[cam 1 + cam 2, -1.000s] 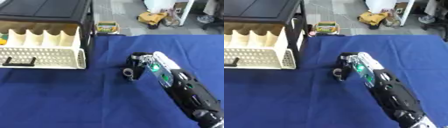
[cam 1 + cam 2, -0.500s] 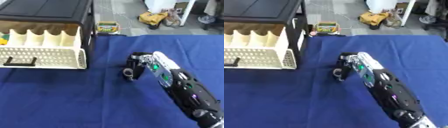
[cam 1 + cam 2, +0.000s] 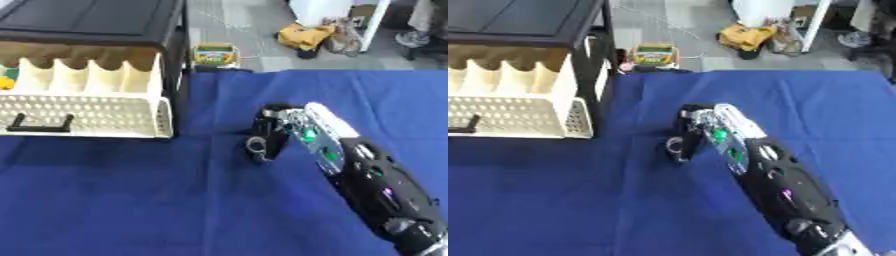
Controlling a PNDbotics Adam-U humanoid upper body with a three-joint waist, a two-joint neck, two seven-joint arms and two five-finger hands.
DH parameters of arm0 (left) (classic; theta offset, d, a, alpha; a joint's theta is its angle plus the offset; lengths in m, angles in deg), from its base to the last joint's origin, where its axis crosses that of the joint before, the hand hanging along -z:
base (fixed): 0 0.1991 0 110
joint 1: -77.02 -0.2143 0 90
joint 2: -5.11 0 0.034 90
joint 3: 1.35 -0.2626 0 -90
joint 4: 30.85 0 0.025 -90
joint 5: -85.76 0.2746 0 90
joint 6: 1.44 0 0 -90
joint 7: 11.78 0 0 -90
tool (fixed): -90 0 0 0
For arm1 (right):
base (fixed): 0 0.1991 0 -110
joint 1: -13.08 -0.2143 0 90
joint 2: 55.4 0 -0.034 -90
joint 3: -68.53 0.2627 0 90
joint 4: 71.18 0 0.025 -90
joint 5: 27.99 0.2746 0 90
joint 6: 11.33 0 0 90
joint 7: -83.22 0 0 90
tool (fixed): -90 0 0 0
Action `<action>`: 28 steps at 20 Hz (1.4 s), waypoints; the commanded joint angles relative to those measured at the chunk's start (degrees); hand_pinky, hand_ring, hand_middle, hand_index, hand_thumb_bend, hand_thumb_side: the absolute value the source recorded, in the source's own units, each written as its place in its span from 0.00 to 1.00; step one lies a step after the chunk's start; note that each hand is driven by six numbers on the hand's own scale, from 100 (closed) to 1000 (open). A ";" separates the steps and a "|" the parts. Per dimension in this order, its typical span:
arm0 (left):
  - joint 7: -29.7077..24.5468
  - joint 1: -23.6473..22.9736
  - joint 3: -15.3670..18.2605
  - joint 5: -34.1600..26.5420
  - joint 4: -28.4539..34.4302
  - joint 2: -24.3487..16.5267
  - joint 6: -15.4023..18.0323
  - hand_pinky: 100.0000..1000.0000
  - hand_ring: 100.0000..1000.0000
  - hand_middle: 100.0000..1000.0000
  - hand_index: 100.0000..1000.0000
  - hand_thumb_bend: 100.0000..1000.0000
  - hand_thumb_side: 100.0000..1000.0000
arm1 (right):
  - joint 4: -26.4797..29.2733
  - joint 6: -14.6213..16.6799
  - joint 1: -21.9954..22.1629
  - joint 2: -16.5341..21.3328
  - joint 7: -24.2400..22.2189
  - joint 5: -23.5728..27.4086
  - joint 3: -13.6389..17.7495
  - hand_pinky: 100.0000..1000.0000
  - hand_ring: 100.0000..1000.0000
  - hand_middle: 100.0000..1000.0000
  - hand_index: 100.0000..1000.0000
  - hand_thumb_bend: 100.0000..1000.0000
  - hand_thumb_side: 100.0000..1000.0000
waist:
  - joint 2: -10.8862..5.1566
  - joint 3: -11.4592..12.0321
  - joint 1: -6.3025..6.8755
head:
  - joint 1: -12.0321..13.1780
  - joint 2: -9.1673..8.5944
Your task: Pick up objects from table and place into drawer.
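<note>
- reaching over the blue cloth (image 3: pixel 131 200), the right hand (image 3: pixel 284 130) has its fingers curled down around a small dark thing (image 3: pixel 257 146) with a silver ring, which sits on the cloth near the middle.
- the cream drawer (image 3: pixel 87 116) stands pulled out at the left, well apart from the hand.
- the left hand is not visible.
- to do this step well, i think the hand should lift straight up first, then travel left over the front wall of the drawer before letting go.
</note>
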 commanded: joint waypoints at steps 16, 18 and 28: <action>-0.21 -0.03 0.48 0.40 0.69 -0.84 -0.21 0.00 0.00 0.00 0.64 0.00 0.70 | 0.40 -1.49 -0.80 0.14 1.78 -0.53 0.05 0.29 0.53 0.48 0.62 0.27 0.00 | -1.24 -0.16 0.35 | 0.17 -0.67; -0.23 -0.11 0.49 0.43 0.69 -0.86 -0.27 0.00 0.00 0.00 0.64 0.00 0.70 | 0.58 -1.58 -0.97 0.16 1.81 -0.50 0.01 0.28 0.53 0.48 0.62 0.27 0.00 | -1.38 -0.19 0.32 | 0.25 -0.54; -0.30 -0.39 0.50 0.21 0.69 -1.23 -0.57 0.00 0.00 0.00 0.64 0.00 0.70 | 1.54 -1.90 -2.37 0.39 1.56 0.24 -0.33 0.28 0.53 0.48 0.61 0.27 0.00 | -2.22 -0.69 -0.06 | 0.93 0.15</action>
